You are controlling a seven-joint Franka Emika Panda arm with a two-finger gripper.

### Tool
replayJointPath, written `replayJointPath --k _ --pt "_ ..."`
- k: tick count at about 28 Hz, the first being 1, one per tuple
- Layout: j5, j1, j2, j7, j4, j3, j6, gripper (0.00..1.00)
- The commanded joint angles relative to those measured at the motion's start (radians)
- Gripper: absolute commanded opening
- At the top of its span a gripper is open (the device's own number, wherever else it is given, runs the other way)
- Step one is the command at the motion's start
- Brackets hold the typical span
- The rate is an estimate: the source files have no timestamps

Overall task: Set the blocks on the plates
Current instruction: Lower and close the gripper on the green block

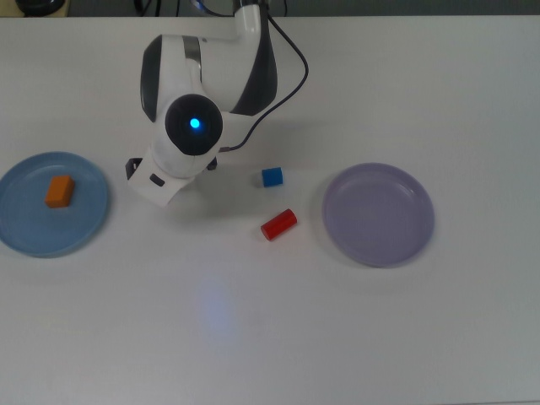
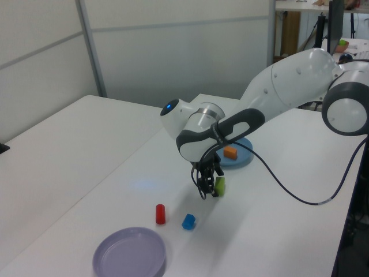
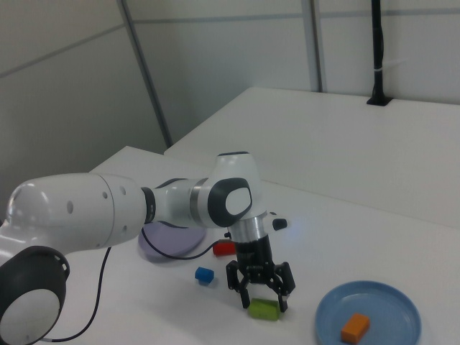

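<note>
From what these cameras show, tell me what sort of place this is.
Probably a robotics lab or test room: a white robot arm works over a bare white table set with toy blocks such as the red cylinder, with plain partition walls behind.

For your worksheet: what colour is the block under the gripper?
Lime green, clearest in the right view.

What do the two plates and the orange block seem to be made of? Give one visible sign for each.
Light blue plate and lavender plate: probably plastic, smooth with a soft sheen, even colour and a moulded raised rim. Orange block: solid matte colour with crisp edges, perhaps painted wood or plastic; the look leaves it open.
</note>
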Motion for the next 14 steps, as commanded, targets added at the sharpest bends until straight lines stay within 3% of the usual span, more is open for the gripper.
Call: replayJointPath --k 1,3,4,7,8,14 --pt "-0.013 0.007 -0.012 -0.027 -0.017 -0.01 0.02 0.72" --pt "-0.012 0.007 -0.012 -0.027 -0.017 -0.01 0.019 0.49" --pt "-0.009 0.007 -0.013 -0.027 -0.017 -0.01 0.019 0.28" --pt "-0.007 0.005 -0.016 -0.027 -0.017 -0.01 0.017 0.05" --pt "-0.006 0.004 -0.016 -0.027 -0.016 -0.01 0.017 0.01" --pt "0.014 -0.022 -0.053 -0.024 -0.002 -0.019 0.01 0.0"
